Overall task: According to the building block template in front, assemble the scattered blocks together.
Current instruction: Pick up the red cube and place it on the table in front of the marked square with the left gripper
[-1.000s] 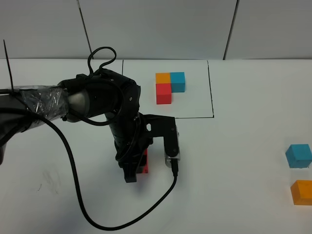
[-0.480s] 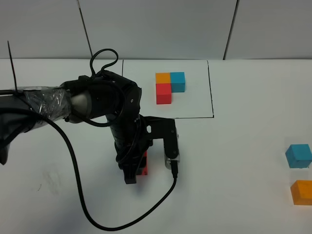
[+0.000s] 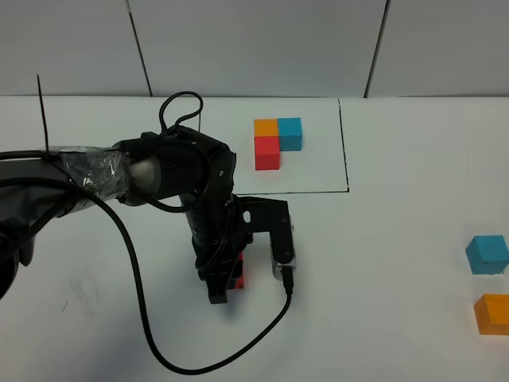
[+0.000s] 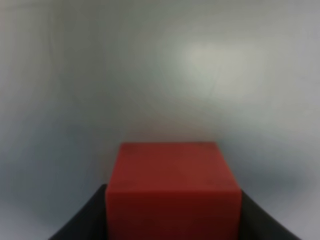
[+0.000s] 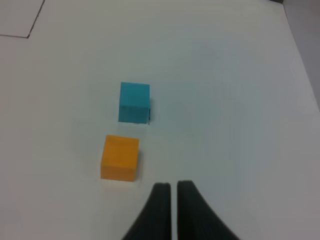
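My left gripper (image 3: 227, 280) has edged down, clamped on the red block (image 4: 172, 192).
Positioning red; next I set it flat, then let go.

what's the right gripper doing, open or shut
Shut, empty: the right gripper has its fingers nearly touching, nothing between them; the orange block and cyan block lie clear of it.

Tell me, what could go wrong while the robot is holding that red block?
The red cube sits in the left gripper; it might twist or slip when carried. The black cable loops across the table beside it and could snag. The cyan cube and orange cube lie close together, so grabbing one may bump the other.
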Tool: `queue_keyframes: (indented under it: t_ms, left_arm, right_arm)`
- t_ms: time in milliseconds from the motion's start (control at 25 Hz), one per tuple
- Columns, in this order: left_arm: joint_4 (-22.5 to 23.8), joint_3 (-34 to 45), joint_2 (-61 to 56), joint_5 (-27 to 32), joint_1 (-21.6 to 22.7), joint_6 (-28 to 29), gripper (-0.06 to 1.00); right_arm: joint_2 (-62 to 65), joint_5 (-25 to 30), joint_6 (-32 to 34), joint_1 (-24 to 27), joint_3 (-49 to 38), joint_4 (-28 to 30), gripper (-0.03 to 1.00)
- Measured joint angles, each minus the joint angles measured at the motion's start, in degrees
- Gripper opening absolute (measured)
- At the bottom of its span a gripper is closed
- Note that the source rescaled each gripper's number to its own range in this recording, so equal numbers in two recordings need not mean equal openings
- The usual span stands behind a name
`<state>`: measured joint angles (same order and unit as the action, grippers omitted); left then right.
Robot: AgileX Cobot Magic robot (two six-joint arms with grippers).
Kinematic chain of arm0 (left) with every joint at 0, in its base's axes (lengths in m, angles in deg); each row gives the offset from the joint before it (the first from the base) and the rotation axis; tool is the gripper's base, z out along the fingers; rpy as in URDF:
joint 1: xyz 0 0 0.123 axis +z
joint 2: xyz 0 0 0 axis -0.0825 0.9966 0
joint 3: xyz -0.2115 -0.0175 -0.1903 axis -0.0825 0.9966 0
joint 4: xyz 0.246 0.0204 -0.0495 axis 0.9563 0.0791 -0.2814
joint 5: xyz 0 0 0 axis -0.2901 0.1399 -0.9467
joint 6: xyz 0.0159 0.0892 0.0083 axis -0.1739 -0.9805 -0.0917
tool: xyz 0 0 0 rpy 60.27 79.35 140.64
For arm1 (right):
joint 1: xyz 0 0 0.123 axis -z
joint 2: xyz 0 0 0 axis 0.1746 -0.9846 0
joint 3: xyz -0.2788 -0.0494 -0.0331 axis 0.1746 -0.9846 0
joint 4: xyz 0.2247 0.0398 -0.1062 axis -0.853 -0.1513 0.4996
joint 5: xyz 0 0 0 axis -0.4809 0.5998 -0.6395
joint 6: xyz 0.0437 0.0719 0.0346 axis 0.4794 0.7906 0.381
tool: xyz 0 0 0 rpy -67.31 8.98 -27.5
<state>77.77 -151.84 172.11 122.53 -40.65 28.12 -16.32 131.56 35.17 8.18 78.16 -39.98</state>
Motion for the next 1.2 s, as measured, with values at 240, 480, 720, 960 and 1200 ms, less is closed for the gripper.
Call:
queue_keyframes:
  t_ms: [240,480,720,960,1200]
  left_arm:
    - [-0.4,0.0,0.0,0.0,0.0,0.0,0.47]
    - [-1.3,-0.1,0.1,-0.4,0.0,0.0,0.47]
    - [-1.3,-0.1,0.1,-0.5,0.0,0.5,0.47]
    - [-2.0,-0.1,1.2,-2.7,0.0,3.3,0.63]
    - [-1.0,-0.1,1.2,-3.6,0.0,6.8,0.82]
  right_arm:
    - [0.0,0.0,0.0,0.0,0.0,0.0,0.0]
    - [0.0,0.0,0.0,0.0,0.0,0.0,0.0]
    - [0.0,0.0,0.0,0.0,0.0,0.0,0.0]
    - [0.0,0.0,0.0,0.0,0.0,0.0,0.0]
    - [0.0,0.0,0.0,0.0,0.0,0.0,0.0]
